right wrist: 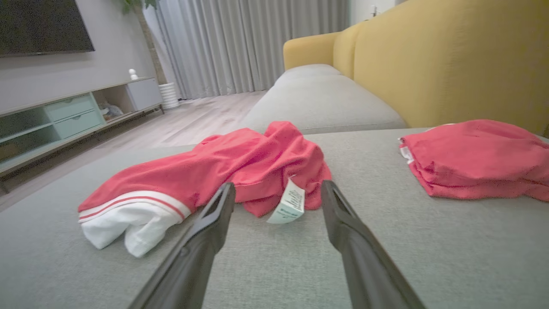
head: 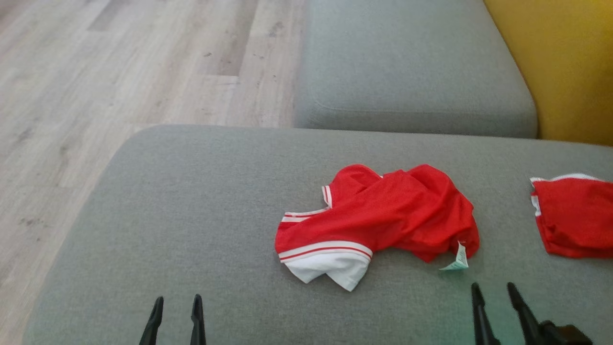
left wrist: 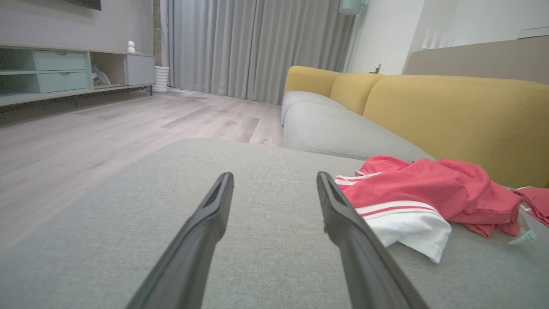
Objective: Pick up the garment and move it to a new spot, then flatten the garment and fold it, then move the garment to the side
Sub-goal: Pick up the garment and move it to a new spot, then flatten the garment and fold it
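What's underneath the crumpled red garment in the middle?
The grey cushion lies under the crumpled red garment. Its folds cover whatever else may be beneath; only a care label pokes out.

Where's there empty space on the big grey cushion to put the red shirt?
Most room is on the left half of the cushion, between its floor-side edge and the crumpled red garment. A narrower bare gap lies between that garment and the other red garment on the right. It is tightest near the right claw, close to the tag.
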`<state>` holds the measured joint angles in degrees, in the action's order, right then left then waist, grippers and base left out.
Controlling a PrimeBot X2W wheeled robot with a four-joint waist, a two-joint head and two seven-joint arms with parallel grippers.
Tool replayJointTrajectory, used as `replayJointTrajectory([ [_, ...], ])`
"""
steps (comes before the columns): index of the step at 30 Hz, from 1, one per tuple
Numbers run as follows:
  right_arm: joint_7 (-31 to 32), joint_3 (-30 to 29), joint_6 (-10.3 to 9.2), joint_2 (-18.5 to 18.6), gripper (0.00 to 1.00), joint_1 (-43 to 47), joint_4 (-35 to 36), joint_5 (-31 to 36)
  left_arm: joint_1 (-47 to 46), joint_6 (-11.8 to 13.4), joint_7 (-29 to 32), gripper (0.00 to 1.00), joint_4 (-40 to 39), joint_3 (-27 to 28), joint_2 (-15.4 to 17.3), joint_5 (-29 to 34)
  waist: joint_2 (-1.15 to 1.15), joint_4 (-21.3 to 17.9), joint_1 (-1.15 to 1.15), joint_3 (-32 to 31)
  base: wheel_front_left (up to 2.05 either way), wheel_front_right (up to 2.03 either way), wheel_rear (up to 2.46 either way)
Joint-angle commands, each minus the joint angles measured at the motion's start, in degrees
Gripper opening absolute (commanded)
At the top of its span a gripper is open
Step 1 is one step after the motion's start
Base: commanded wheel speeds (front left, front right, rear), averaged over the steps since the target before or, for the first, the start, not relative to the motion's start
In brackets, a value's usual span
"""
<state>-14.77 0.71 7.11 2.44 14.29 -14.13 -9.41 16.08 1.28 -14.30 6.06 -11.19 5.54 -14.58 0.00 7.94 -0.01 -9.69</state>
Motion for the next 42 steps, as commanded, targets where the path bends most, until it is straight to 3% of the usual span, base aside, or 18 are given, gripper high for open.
replayJointTrajectory([
  [1, -0.23, 1.9, 0.37, 0.43, 1.0, -1.97, 2.83, 0.5, -2.72, -1.05, -0.7, 1.0, -2.55, 2.66, -0.7, 1.7, 0.0, 0.64, 0.01, -0.53, 0.0, 0.0, 0.0],
  [12, -0.23, 2.94, 0.37, 0.43, 1.0, 2.63, 6.43, 2.17, -3.98, -5.4, -0.7, 1.0, -0.39, 6.82, -2.21, 7.27, 0.0, -1.21, 0.01, -0.35, 0.0, 0.0, 0.0],
  [32, -0.23, 3.61, 0.37, 0.43, 1.0, 1.0, 7.38, 2.33, -6.4, -7.07, -0.7, 1.0, 2.61, 6.16, -2.64, 8.62, 0.0, -4.17, 0.01, 2.01, 0.0, 0.0, 0.0],
  [42, -0.23, 5.12, 0.37, 0.43, 1.0, -2.29, 8.47, 4.55, -19.85, -8.56, -0.7, 1.0, 18.21, 1.69, -2.53, 7.26, 0.0, -8.34, 0.01, 9.76, 0.0, 0.0, 0.0],
])
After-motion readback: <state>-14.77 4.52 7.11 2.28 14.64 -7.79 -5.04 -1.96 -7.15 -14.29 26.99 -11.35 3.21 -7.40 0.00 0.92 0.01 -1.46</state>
